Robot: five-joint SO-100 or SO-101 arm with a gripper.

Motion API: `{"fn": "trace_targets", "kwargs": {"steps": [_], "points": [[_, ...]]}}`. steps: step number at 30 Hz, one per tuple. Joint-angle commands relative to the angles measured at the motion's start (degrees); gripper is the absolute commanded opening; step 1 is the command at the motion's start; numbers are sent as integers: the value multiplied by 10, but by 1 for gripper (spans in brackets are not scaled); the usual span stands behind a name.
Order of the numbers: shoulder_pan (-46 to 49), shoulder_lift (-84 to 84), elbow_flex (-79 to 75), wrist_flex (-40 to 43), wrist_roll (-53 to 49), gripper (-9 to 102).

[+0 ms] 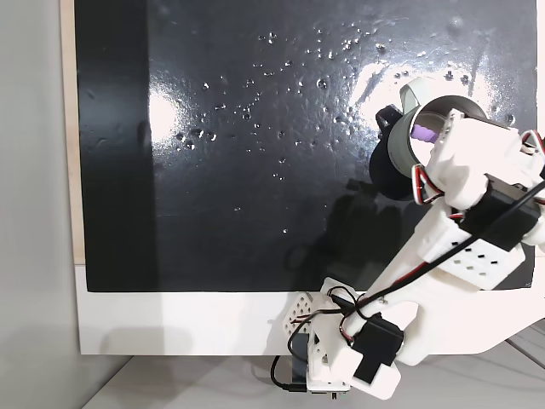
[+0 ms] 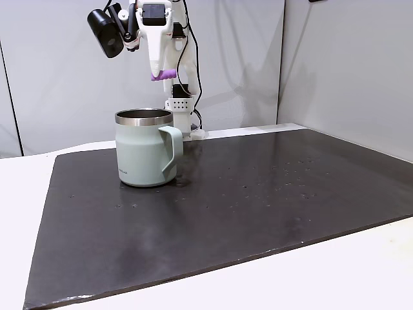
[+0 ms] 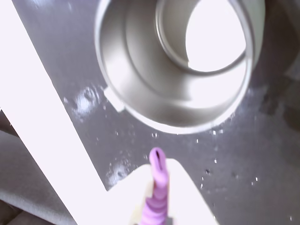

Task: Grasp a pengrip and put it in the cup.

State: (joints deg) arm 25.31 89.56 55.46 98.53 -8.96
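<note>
Black mat (image 2: 258, 213) on the white table (image 2: 361, 258), cup (image 2: 144, 152) standing upright near the mat's far edge, handle toward the right in that fixed view. Arm reaches up and out, wrist bent down, tool (image 2: 162, 75) hanging above the cup rim. Tool pinches the pengrip (image 2: 163, 75); wrist view shows the pengrip (image 3: 158, 187) pointing toward the cup (image 3: 140, 89) mouth but short of its rim. Step: carry done, drop pending. Next, I'd judge: shift over the opening, lower, let go.
</note>
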Motion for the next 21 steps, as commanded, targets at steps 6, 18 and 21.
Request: {"fn": "trace_targets", "kwargs": {"steps": [6,18,21], "points": [[47,-83,-111,-60,-46,0],[54,-112,-126,-31,-41,32],[56,-114,-126,-25,-40,33]]}}
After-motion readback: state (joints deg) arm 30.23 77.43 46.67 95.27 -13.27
